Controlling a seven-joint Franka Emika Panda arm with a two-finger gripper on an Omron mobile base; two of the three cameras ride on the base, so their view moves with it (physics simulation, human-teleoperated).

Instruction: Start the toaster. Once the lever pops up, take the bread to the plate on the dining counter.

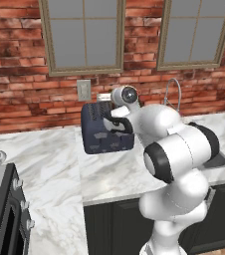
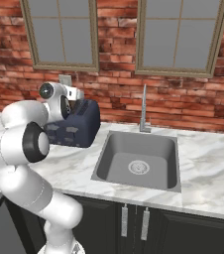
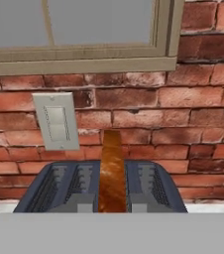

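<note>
Brick wall [image 2: 119, 94] behind veined marble worktop [image 1: 50, 159], steel sink [image 2: 139, 161] inset.

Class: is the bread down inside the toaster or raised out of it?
Raised: the bread stands edge-on, rising well above the toaster top against the brick.

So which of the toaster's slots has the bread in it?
In the hand view, the third slot from the left of the dark navy-blue boxy toaster holds the brown toast slice, standing upright; the grilled slots either side look empty.

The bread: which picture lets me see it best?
The hand view: the bread stands edge-on, brown, above the toaster slots. In both base views the arm covers that spot, so the slice can't be made out.
</note>
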